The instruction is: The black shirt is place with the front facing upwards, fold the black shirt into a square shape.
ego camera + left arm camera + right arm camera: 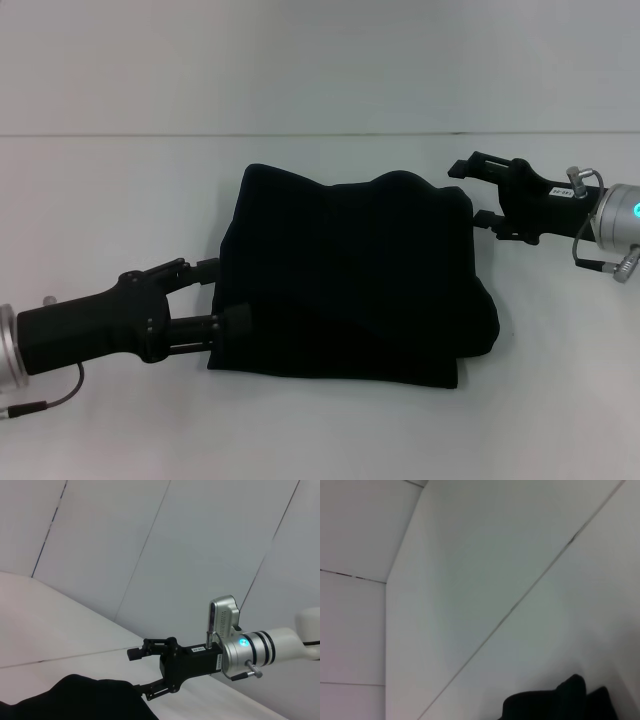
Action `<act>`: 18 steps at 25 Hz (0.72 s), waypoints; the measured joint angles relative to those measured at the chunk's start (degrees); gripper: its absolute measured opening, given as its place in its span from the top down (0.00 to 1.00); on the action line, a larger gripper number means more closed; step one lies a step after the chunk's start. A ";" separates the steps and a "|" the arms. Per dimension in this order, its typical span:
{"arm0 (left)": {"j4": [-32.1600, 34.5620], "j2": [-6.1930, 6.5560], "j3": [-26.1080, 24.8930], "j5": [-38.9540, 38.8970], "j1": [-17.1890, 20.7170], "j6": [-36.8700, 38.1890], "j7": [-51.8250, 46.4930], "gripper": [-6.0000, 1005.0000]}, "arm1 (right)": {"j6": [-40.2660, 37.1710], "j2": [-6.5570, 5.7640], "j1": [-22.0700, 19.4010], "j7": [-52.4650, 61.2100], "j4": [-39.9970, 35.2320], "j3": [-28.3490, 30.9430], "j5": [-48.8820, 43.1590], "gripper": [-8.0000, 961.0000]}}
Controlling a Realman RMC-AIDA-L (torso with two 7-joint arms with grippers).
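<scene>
The black shirt [350, 280] lies in the middle of the white table [120, 200], folded into a rough, puffy square with no lettering showing. My left gripper [220, 293] is at the shirt's left edge, open, its lower finger above the cloth. Just off the shirt's far right corner, my right gripper [472, 190] is open and holds nothing. The left wrist view shows the right gripper [142, 675] open beside the shirt [75, 700]. Only a dark lump of the shirt [560, 702] appears in the right wrist view.
The white table's far edge [320, 134] meets a pale wall behind. Cables hang from both wrists, on the left arm [40, 400] and the right arm [600, 262].
</scene>
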 joint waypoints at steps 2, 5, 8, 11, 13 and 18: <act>0.00 -0.09 0.00 0.00 0.00 0.05 -0.05 0.05 | 0.72 0.17 0.07 -0.38 0.00 0.00 0.04 0.05; 0.00 -0.13 0.00 0.00 0.00 0.08 -0.10 0.05 | 1.29 0.58 0.14 -1.21 -0.20 0.13 0.11 0.05; 0.00 -0.13 0.00 0.00 0.00 0.09 -0.11 0.05 | 1.53 0.79 0.55 -2.77 -0.34 0.45 0.20 0.05; 0.00 -0.13 0.00 -0.06 0.00 0.09 -0.15 0.05 | 1.99 1.06 1.31 -4.16 -0.11 0.26 0.22 0.06; 0.00 -0.13 0.00 -0.13 0.00 0.11 -0.18 0.05 | 2.71 1.16 1.58 -4.39 -0.05 -0.08 0.09 0.07; -0.15 -0.13 0.00 -0.39 0.00 0.21 -0.24 0.05 | 4.19 1.19 1.70 -4.76 -0.04 -0.41 -0.13 0.27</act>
